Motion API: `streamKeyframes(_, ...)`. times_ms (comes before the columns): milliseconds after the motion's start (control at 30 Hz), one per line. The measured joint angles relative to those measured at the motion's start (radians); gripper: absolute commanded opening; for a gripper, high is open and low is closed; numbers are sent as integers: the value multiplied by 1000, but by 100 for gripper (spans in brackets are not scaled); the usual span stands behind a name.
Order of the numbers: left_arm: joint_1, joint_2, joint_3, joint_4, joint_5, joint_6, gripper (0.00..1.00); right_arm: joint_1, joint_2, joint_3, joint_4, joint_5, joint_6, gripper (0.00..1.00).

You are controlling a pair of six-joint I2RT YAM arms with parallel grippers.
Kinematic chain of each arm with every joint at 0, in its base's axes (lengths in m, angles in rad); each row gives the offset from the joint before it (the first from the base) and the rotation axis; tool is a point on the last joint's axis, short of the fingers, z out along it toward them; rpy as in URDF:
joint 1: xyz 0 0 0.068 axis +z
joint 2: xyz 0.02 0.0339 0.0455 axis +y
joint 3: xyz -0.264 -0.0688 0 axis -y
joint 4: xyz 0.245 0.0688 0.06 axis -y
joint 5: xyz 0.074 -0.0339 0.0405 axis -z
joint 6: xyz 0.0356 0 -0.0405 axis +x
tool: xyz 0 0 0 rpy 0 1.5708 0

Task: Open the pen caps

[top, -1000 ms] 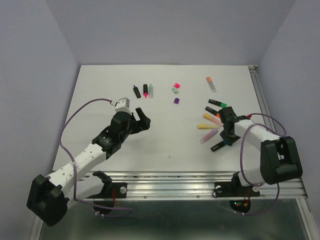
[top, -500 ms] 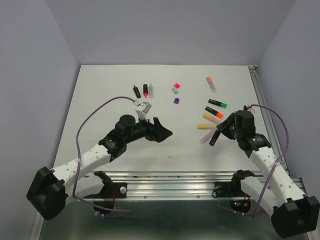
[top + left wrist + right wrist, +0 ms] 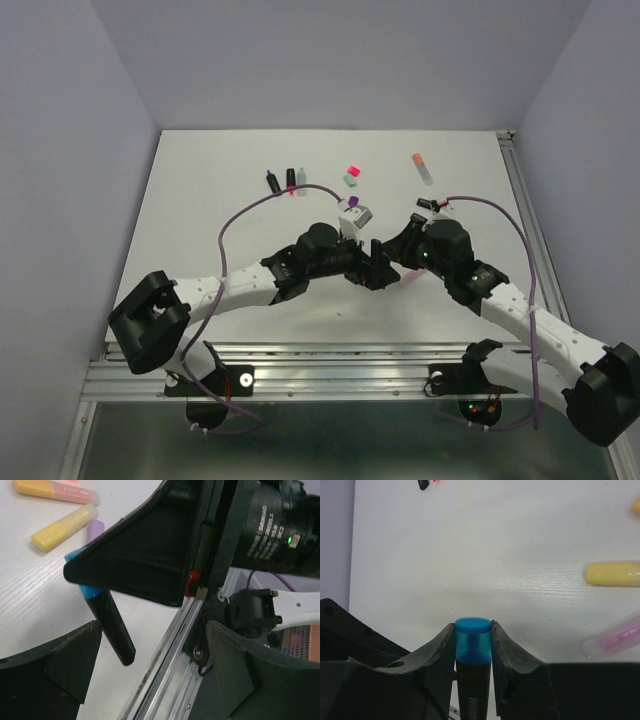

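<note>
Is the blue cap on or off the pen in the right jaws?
On. The right wrist view shows the blue cap seated on the end of the black pen, held between the jaws of the right gripper.

White table [image 3: 190, 220], aluminium rail [image 3: 340, 356], lilac walls [image 3: 330, 60]

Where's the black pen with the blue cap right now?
The black pen is clamped in the right gripper, with its blue cap held between the fingertips. It is near the middle of the table, facing the open left gripper.
</note>
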Motion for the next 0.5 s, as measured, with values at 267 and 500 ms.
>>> streamKeyframes(267,-9,35,48,-66,-128,35,94,77,66,46,9,92,76,1)
streamKeyframes(500,-9,42,76,-138,-212,63,80,90,69,80,11,109,110,1)
